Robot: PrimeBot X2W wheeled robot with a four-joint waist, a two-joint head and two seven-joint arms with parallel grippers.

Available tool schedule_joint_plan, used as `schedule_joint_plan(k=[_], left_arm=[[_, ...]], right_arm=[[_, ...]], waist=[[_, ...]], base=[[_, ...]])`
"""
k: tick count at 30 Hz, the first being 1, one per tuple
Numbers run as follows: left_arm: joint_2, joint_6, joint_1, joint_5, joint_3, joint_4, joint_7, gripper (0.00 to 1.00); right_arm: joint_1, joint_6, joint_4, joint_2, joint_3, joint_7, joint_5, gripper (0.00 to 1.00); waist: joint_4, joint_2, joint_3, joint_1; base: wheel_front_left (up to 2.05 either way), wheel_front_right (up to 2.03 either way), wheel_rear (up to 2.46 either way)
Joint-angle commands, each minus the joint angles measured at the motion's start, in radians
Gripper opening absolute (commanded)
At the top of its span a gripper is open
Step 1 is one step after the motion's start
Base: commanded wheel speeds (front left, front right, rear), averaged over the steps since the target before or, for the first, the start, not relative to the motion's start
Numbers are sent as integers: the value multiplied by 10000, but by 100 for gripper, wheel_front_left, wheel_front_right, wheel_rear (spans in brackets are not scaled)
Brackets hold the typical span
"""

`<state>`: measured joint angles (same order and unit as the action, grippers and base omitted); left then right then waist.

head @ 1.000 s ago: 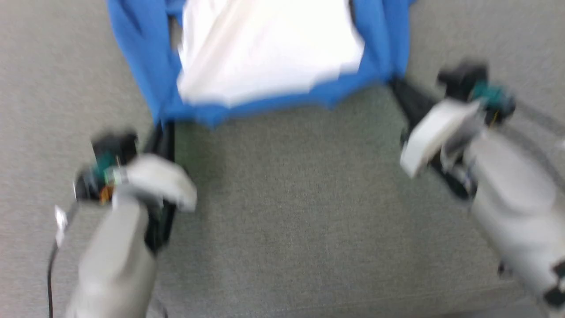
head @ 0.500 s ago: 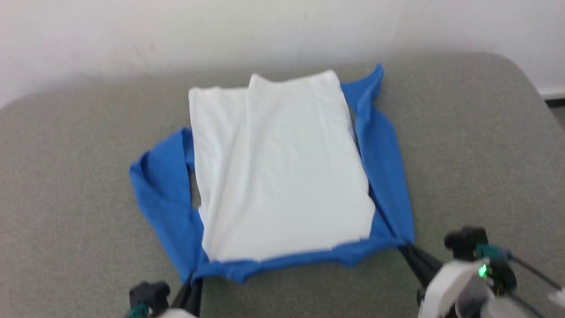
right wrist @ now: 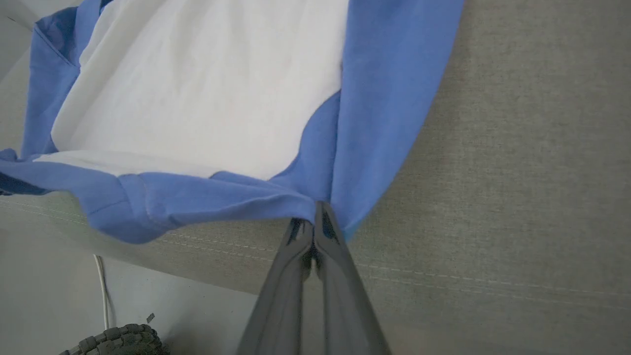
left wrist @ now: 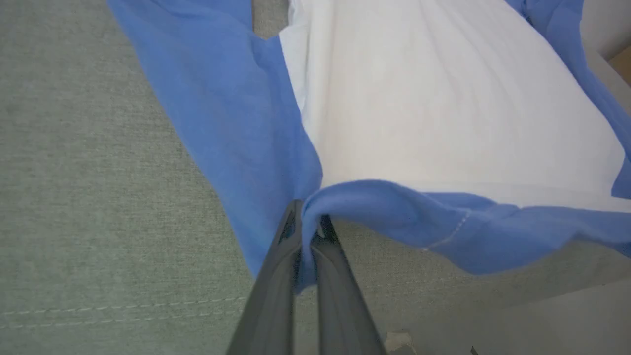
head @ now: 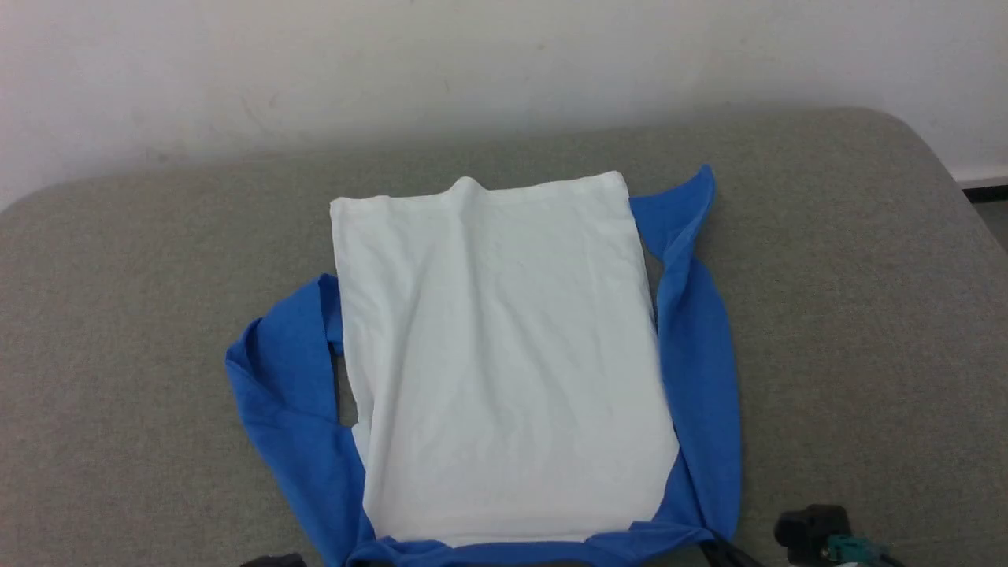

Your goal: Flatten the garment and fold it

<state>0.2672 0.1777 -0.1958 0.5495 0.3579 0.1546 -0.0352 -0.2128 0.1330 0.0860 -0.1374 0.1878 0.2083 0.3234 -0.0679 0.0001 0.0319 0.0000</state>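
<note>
The garment (head: pixel 504 354) lies back-up on the grey padded surface, a white body with blue sleeves folded along both sides. Its near blue edge hangs slightly lifted between my two grippers. In the left wrist view my left gripper (left wrist: pixel 306 222) is shut on a bunched blue corner of the garment (left wrist: pixel 443 98). Seen from the right wrist, my right gripper (right wrist: pixel 313 217) is shut on the opposite blue corner of the garment (right wrist: pixel 197 88). The right gripper's dark fingers (head: pixel 720 551) and wrist camera mount peek in at the head view's bottom right.
The grey padded surface (head: pixel 850 315) reaches back to a white wall (head: pixel 504 63) and rounds off at the right. Its stitched front edge (right wrist: pixel 443 286) lies just behind my fingers. Below it, the floor carries a white cable (right wrist: pixel 101 291) and a dark ribbed object (right wrist: pixel 118 342).
The head camera has tilted up from my arms to the whole garment. The white panel still has its long ridge. Both grippers keep their hold on the blue corners.
</note>
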Motion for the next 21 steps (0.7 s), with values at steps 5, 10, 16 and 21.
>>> schedule_joint_plan(k=[5, 10, 16, 21], left_arm=[[-186, -221, 466, 131, -65, 365, -403, 100], [-244, -75, 770, -1, -450, -12, -1420, 100], [7, 184, 1296, -143, -1283, -1077, -2010, 100], [535, 94, 2673, -175, -1817, -1282, -1924, 100]], right_arm=[[204, -23, 230, 166, 192, -353, -293, 100], [407, -23, -270, 293, -168, -1878, -608, 100], [494, -23, -1221, 611, -854, -2943, -1008, 100], [753, -23, -1839, 767, -1136, -2857, -1130, 100]], waist=[[-26, -1, 170, 0], [2, -1, 175, 0], [-17, -1, 212, 0], [-74, -1, 706, 0]], base=[[0, 0, 0], [0, 0, 0], [0, 0, 0], [0, 0, 0]])
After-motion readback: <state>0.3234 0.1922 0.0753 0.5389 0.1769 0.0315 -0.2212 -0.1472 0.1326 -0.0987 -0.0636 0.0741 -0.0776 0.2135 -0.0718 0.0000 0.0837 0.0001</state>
